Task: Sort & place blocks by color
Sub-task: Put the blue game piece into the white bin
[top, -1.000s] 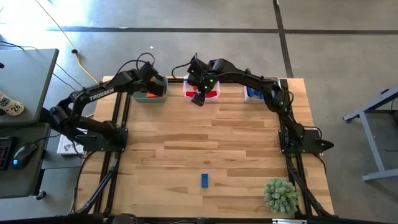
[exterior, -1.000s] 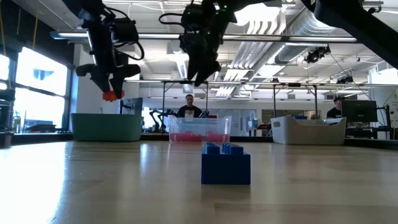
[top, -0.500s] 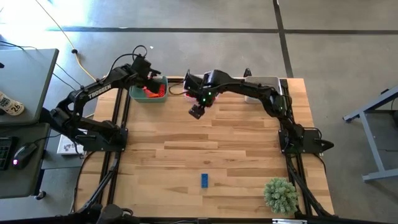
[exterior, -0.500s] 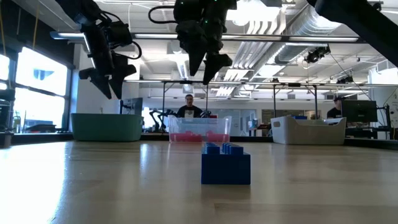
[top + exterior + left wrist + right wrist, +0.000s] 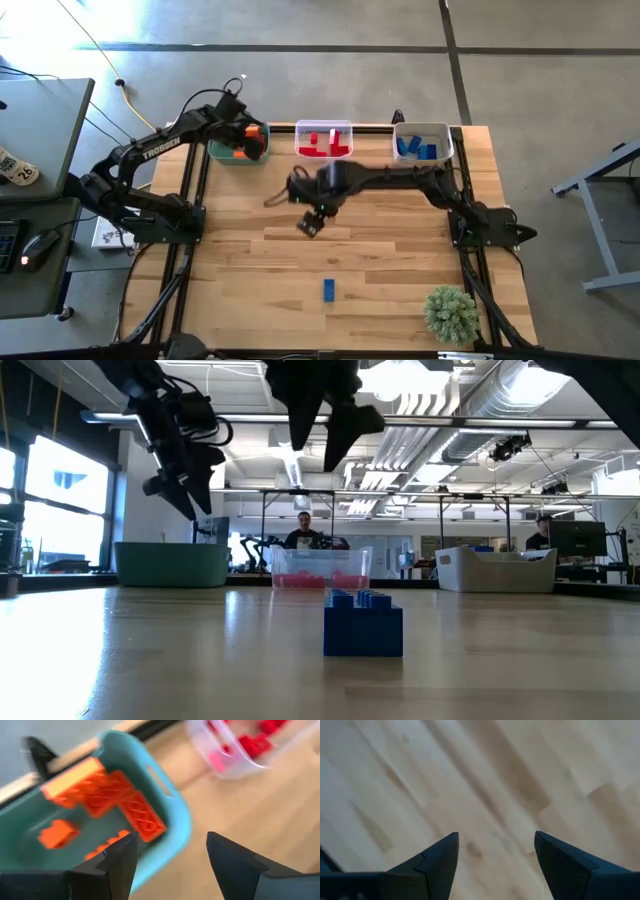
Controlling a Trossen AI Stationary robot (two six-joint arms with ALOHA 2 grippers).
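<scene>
One blue block (image 5: 329,289) lies flat on the bare wood near the table's near edge; in the low view the blue block (image 5: 362,625) stands studs up. Orange blocks (image 5: 107,795) lie in the green bin (image 5: 232,152), red blocks (image 5: 324,141) in the clear bin, blue blocks (image 5: 415,148) in the grey bin. My left gripper (image 5: 252,138) hangs open and empty above the green bin (image 5: 172,815). My right gripper (image 5: 311,224) is open and empty, high over the table's middle (image 5: 495,820), on the far side of the blue block.
The three bins stand in a row along the far edge: green (image 5: 172,564), clear (image 5: 320,568), grey (image 5: 495,570). A small green plant (image 5: 450,312) sits at the near right corner. Bare wood lies around the blue block. People show in the room beyond.
My left gripper held an orange block above the green bin a second ago; the block has left its fingers, which now stand open. My right gripper has swung from above the clear bin toward the table's near edge, out over the table's middle, nearer the blue block.
</scene>
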